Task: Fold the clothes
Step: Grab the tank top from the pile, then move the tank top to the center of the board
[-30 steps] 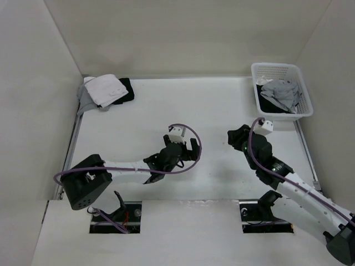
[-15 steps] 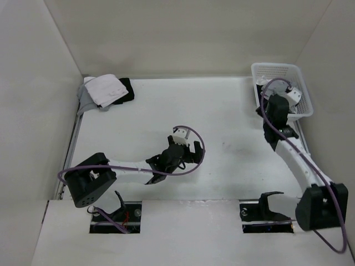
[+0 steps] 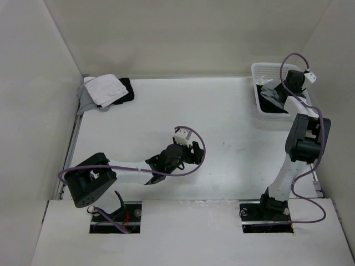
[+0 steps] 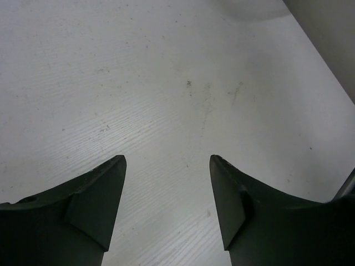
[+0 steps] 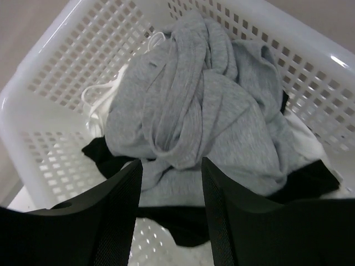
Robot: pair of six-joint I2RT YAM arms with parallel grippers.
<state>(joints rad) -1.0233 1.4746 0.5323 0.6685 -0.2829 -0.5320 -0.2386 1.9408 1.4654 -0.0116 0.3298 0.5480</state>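
White worktop (image 3: 222,111), boxed in by pale walls on three sides. Right hand (image 5: 171,166): fingers spread, nothing pinched, poised over the white basket (image 5: 72,61) in the far right corner and pointing down into it. Directly under the gap lies the gray top (image 5: 194,111), crumpled in a heap inside the basket, not yet out on the worktop. Judgement: the hand is placed there to pick it out, since folding needs it laid flat in the open first. Around the top: a black garment (image 5: 105,158) showing at the near side of the heap, and a thin white piece (image 5: 97,97) at its left edge, both touching it. A deep pinch could drag either along. The basket's walls stand close on all sides, so the approach has to come from above. Left hand (image 4: 167,160): fingers spread, holding nothing, low over bare worktop near the centre, probably waiting to receive or spread the top. Far left corner: a folded white cloth (image 3: 105,88) lying on a dark cloth (image 3: 126,91), well apart from both hands and not in the way.
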